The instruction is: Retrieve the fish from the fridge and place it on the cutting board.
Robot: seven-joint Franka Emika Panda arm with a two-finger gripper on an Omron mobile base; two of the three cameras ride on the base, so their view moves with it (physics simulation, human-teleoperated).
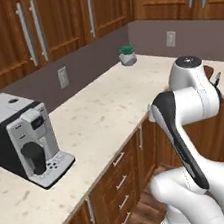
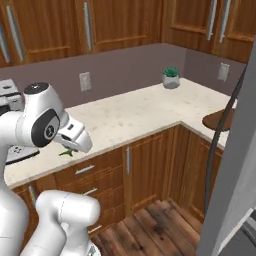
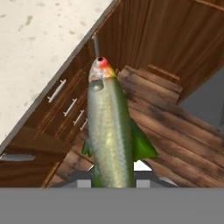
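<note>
Carrying the fish (image 3: 109,131) pinched in my gripper (image 3: 113,181) — fridge step done; cutting board (image 2: 220,120), right of frame, remains.

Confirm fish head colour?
Red-orange tip fading to yellow on the fish; body olive-green. Hand view shows it best.

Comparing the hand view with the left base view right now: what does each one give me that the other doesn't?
Hand view alone: the fish close up, head pointing away from the gripper, hanging over the wooden floor. Left base view alone: the coffee machine, a small potted plant, wall outlets and upper cabinets. Both share the speckled countertop and the drawer fronts beneath it.
</note>
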